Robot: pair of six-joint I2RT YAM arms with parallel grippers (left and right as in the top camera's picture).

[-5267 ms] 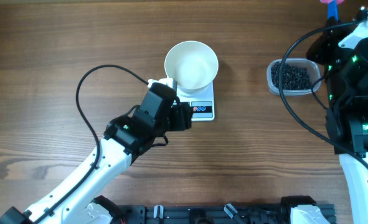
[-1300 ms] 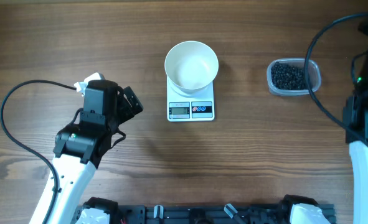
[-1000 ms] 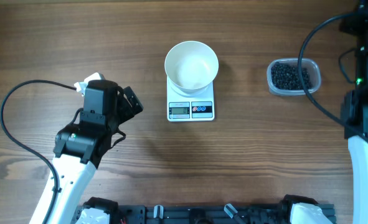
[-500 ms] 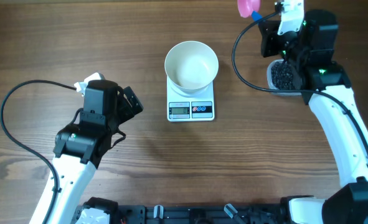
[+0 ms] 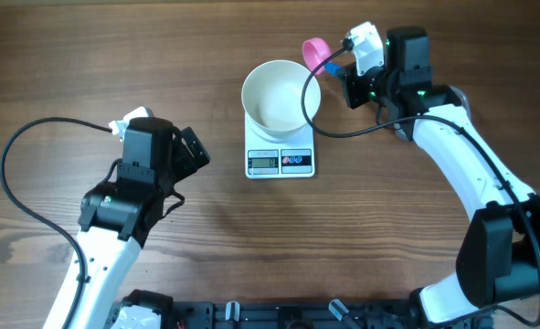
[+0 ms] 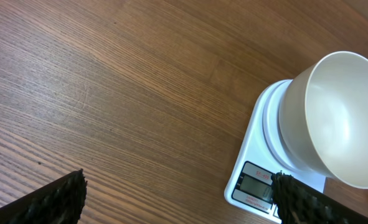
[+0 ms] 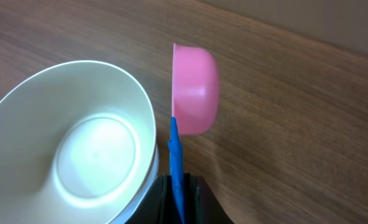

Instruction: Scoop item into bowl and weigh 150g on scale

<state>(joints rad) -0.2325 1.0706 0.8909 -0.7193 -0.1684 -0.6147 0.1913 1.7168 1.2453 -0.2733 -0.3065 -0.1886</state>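
Two arms at work over a wooden desk (image 5: 68,55). The white bowl (image 5: 281,95) sits on the scale (image 5: 280,157) and covers all but the front strip, where the display (image 5: 264,163) shows. From overhead and from both wrist views, we see the inside of the bowl as plain white.

The right end effector (image 7: 176,185) is clamped on the blue handle (image 7: 175,152) of a pink scoop (image 7: 195,90), holding it just past the bowl's far right rim. In the right wrist view the scoop is turned on its side, with its mouth facing the bowl and its rounded back facing away. It hangs over the desk beside the bowl rather than above it. We cannot tell whether it touches the rim, and from these angles we cannot say whether it carries any beads.

The left end effector (image 5: 195,151) hovers well to the left of the scale, with its jaws spread wide and nothing between them. In the left wrist view its dark fingertips (image 6: 59,199) frame bare wood, and the scale and bowl stand at the right of the picture. A black cable (image 5: 14,174) loops over the desk beside the left arm.
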